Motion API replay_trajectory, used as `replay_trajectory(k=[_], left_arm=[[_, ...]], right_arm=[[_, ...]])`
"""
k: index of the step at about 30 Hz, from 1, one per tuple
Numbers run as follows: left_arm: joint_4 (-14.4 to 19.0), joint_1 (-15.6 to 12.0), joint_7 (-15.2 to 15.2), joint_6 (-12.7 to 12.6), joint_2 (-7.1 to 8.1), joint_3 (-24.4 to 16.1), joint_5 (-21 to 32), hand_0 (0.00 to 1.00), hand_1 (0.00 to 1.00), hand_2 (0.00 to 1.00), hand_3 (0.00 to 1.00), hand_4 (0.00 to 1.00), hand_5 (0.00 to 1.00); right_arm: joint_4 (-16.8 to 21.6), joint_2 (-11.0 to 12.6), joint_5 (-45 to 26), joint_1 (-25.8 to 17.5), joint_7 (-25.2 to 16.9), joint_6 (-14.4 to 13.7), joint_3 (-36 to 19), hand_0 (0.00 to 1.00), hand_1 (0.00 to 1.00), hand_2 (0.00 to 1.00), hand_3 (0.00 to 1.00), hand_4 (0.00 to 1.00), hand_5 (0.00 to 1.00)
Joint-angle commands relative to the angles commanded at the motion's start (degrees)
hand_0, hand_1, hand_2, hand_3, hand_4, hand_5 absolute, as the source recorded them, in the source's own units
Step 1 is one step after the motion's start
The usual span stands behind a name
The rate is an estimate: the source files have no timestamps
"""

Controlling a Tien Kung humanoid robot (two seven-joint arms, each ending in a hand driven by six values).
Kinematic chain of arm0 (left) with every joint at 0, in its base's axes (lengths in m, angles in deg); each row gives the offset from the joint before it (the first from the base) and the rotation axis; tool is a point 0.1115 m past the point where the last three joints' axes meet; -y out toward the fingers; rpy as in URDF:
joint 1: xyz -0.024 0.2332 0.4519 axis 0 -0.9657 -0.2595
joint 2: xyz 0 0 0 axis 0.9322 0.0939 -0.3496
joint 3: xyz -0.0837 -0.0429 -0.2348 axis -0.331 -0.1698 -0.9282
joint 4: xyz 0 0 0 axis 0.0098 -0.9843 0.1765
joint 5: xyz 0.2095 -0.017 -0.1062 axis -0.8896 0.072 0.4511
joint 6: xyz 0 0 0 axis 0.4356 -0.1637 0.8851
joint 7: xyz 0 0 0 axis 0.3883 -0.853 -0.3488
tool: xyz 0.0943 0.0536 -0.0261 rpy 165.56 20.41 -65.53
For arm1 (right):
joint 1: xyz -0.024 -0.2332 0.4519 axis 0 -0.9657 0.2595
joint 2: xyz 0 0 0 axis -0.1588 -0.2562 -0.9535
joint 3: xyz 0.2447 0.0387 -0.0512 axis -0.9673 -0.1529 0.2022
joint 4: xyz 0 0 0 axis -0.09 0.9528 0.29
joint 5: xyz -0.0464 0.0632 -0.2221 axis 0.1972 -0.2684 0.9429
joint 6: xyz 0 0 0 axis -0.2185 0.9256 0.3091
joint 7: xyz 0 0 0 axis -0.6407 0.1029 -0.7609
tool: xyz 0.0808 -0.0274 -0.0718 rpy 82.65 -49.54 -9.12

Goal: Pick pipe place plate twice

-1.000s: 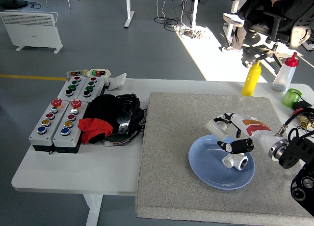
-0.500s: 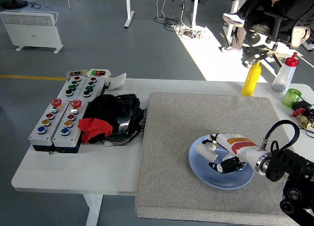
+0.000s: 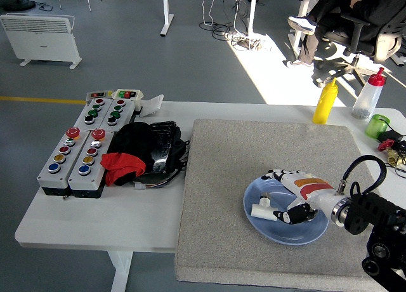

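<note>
Pipe (image 3: 262,210) is what you are looking for first: the white fitting is lying on the blue plate (image 3: 254,219), just left of the right hand (image 3: 290,197) and close to its fingertips. From the head view you are seeing the hand hanging low over the plate's middle, its fingers loosely spread with nothing between them; whether a fingertip is touching the pipe you cannot tell. The plate is sitting on the grey mat (image 3: 216,178), which stretches away to the hand's left and beyond it. Behind the hand, at the table's far edge, you are seeing a yellow bottle (image 3: 325,102), a clear bottle with a red cap (image 3: 368,95) and a green cup (image 3: 377,125). Well off to the hand's left, past the mat's edge, a black and red bundle (image 3: 141,153) is lying beside grey button boxes (image 3: 81,153). Your left arm is not appearing anywhere in this view.
</note>
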Motion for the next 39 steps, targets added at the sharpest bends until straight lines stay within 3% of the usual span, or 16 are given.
replay_trajectory(k=[3,6,7,12,13,18,19,20,29,31,35,39], left_arm=[[-0.1,0.2,-0.2,-0.1,0.00,0.1,0.2,0.684,0.675,0.711,0.662,0.393,0.998],[-0.1,0.3,-0.3,-0.1,0.00,0.1,0.3,0.684,0.675,0.711,0.662,0.393,0.998],[-0.1,0.4,-0.3,-0.1,0.00,0.1,0.3,0.683,0.675,0.710,0.662,0.392,0.998],[-0.2,0.5,-0.5,-0.1,0.00,0.0,0.2,0.683,0.675,0.710,0.662,0.392,0.998],[-0.2,0.6,-0.5,-0.1,0.00,-0.1,0.2,0.683,0.675,0.710,0.661,0.392,0.998],[-0.2,0.6,-0.5,0.0,0.00,-0.2,0.0,0.683,0.675,0.710,0.661,0.392,0.998],[-0.2,0.6,-0.5,0.0,0.00,-0.2,-0.1,0.682,0.673,0.710,0.662,0.391,0.998],[-0.2,0.6,-0.5,0.0,0.00,-0.3,-0.2,0.682,0.673,0.710,0.662,0.391,0.998],[-0.3,0.6,-0.5,0.1,0.00,-0.5,-0.7,0.681,0.675,0.710,0.661,0.390,0.998],[-0.3,0.7,-0.5,0.1,0.00,-0.7,-0.9,0.681,0.675,0.709,0.661,0.390,0.998],[-0.3,0.7,-0.4,0.1,0.00,-0.7,-1.1,0.681,0.675,0.709,0.661,0.390,0.998],[-0.3,0.7,-0.5,0.1,0.00,-0.6,-0.9,0.681,0.673,0.709,0.660,0.389,0.998]], right_arm=[[0.0,-0.2,-0.5,-0.5,-0.5,-0.9,-1.3,0.998,0.915,0.998,0.959,0.801,0.372],[0.0,-0.6,-1.7,-1.5,-1.9,-3.6,-4.4,0.998,0.915,0.998,0.959,0.801,0.372],[0.0,-0.8,-2.4,-2.0,-2.5,-5.2,-5.8,0.980,0.892,0.964,0.918,0.754,0.361],[-0.3,-1.6,-5.7,-4.5,-5.6,-10.9,-12.4,0.980,0.892,0.964,0.918,0.754,0.361],[-0.5,-2.0,-7.5,-5.6,-6.8,-12.6,-14.6,0.942,0.846,0.937,0.869,0.629,0.304],[-0.8,-2.9,-15.5,-8.5,-9.9,-17.5,-21.8,0.942,0.846,0.937,0.869,0.629,0.304],[-0.8,-3.2,-16.7,-9.2,-10.6,-18.2,-22.7,0.902,0.815,0.889,0.843,0.522,0.263],[-0.7,-3.6,-19.2,-10.4,-11.9,-19.3,-24.9,0.902,0.815,0.889,0.843,0.522,0.263],[0.0,-7.2,-40.2,-17.9,-19.4,-20.1,-38.6,0.863,0.797,0.868,0.830,0.486,0.286],[0.1,-7.6,-44.7,-18.9,-19.8,-19.4,-41.3,0.840,0.784,0.859,0.827,0.506,0.335],[0.0,-8.2,-54.4,-19.9,-20.2,-18.2,-45.3,0.840,0.784,0.859,0.827,0.506,0.335],[-0.3,-8.6,-64.0,-20.6,-21.1,-18.4,-47.6,0.833,0.783,0.855,0.822,0.514,0.377]])
